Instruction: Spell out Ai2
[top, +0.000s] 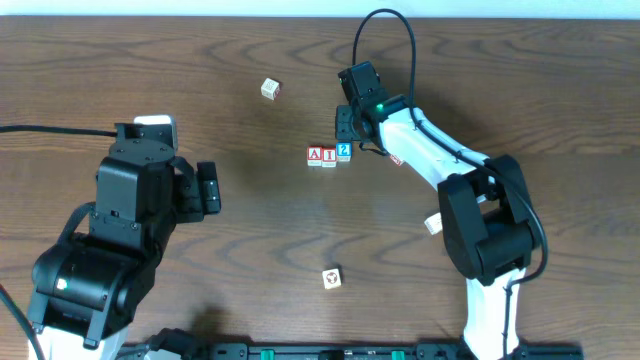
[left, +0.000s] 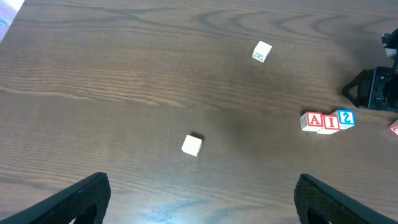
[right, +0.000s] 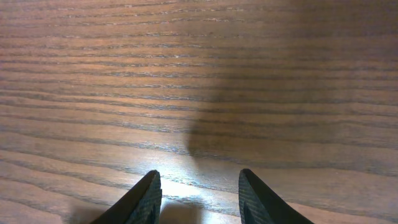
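The fingers (right: 144, 198) of the right gripper (right: 199, 198) are seen parted at the lower edge of the right wrist view. Only bare wood grain is recorded between them, and nothing is held. In the overhead view this right gripper (top: 347, 122) is found just right of centre in the upper half of the frame, close above the row of lettered blocks and not touching it.

The fingers (left: 84, 198) of the left gripper (left: 202, 205) are observed spread wide, one in each lower corner of the left wrist view, with nothing gripped. In the overhead view the left gripper (top: 210, 188) is noted at centre left, well apart from the blocks.

Three blocks are found side by side on the table (top: 150, 60) near the centre of the overhead frame. The A block (top: 314, 156) is placed leftmost, the I block (top: 329, 156) is set against it, and the 2 block (top: 343, 151) is set on the right, slightly higher in the frame than the other two. The row is read as "AI2" in the left wrist view as well.

Several spare blocks are noted apart from the row. The upper spare block (top: 270, 89) is located in the upper centre left. The lower spare block (top: 331, 278) is located below centre.
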